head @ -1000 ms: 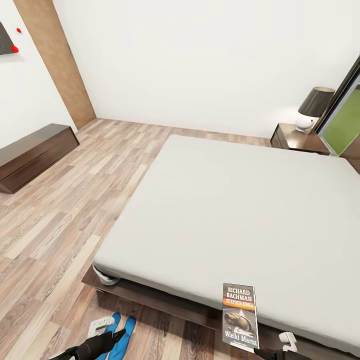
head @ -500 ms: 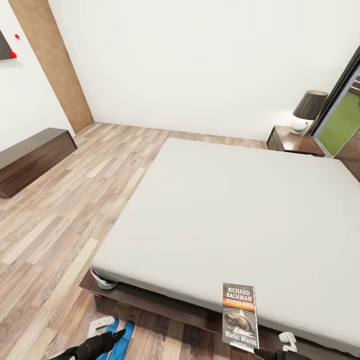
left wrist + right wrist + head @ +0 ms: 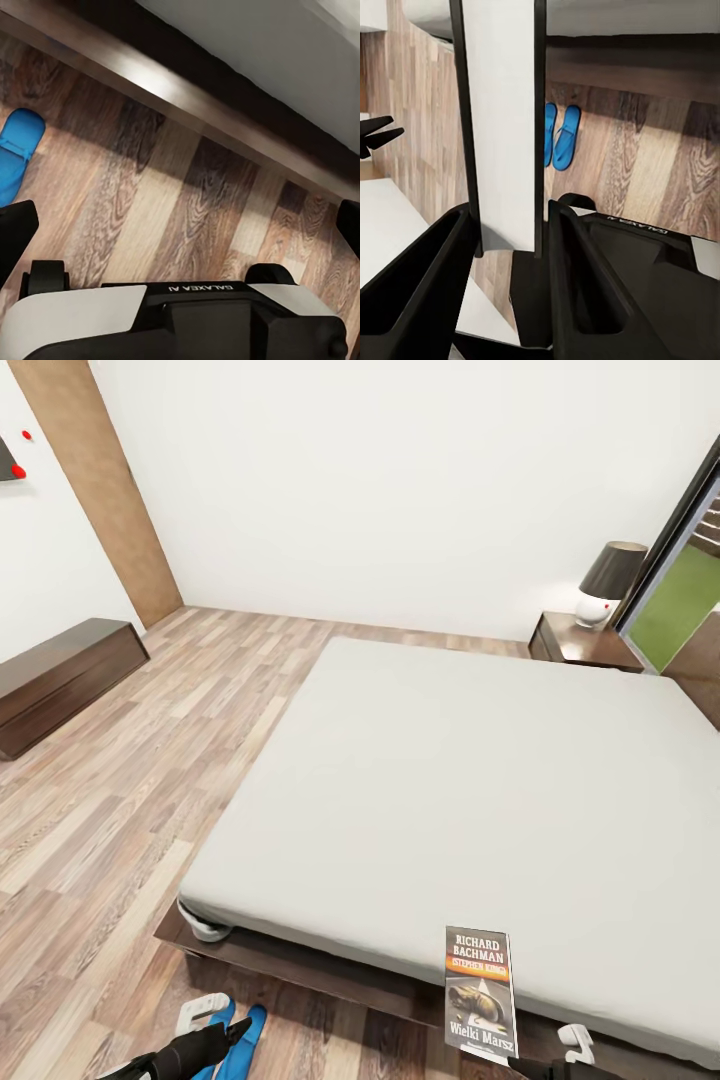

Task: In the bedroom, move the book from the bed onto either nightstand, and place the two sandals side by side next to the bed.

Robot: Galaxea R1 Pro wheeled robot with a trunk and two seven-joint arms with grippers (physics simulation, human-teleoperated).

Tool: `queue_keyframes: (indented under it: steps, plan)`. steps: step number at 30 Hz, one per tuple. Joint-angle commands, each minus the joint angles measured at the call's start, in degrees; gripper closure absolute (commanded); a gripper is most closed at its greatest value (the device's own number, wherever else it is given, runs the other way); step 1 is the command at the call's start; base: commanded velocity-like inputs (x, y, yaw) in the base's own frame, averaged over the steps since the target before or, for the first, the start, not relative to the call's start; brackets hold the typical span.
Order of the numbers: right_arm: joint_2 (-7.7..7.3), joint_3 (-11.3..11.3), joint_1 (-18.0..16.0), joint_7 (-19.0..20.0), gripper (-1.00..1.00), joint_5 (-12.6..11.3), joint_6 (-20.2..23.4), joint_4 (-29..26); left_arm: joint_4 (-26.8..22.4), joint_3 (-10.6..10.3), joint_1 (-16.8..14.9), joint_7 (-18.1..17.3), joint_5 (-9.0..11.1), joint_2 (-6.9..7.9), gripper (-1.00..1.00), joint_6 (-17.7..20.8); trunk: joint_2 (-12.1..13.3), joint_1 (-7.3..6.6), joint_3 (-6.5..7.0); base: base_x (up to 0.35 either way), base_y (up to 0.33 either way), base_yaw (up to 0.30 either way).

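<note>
The right hand (image 3: 506, 240) grips the thin dark paperback book (image 3: 481, 994) upright by its lower edge, above the grey-mattressed dark wooden bed's (image 3: 480, 800) foot; light, stiffish, liable to pivot. The left hand (image 3: 180, 225) gapes empty

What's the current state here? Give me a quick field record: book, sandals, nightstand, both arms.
book: upright in the right gripper, jaws shut on it; cover faces the head camera, in front of the bed's near edge
sandals: blue pair side by side on the wood floor beside the bed
nightstand: dark brown one at the bed's far right corner, with a lamp on top
left gripper: open, holding nothing, over the floor near the bed frame
bench: long dark one at the left wall
</note>
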Motion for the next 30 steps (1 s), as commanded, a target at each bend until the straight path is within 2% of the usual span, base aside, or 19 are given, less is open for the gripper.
queue_keyframes:
  steps: [1,30]
  plan:
    - [-0.05,0.33,-0.03,0.08,1.00,-0.61,0.60,-0.01,0.08,0.12,-0.04,-0.14,-0.15,0.02,-1.00,-0.28,-0.05,0.01,-0.05,0.000,0.000,0.000]
    - [-0.05,0.33,-0.03,-0.02,1.00,-0.59,0.60,0.05,0.08,0.12,0.04,0.03,-0.15,-0.29,-1.00,-0.28,-0.05,0.01,2.38,0.000,0.000,0.000]
